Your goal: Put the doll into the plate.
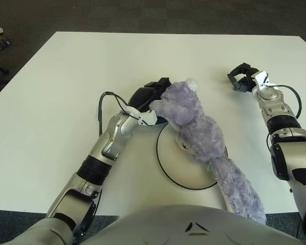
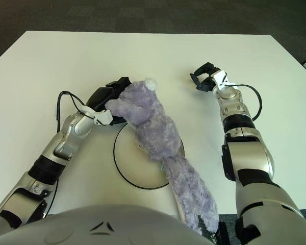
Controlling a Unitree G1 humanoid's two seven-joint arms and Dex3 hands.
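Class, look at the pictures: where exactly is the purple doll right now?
The purple doll lies near the table's front centre, draped diagonally across the white plate, its tail end against the left hand and its ears past the plate's near-right rim.

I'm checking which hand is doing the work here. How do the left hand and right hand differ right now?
The left hand is pressed against the purple doll at the plate's far-left rim; the right hand shows apart from it, on the plate's right, holding nothing. Both are dark and over the white table.
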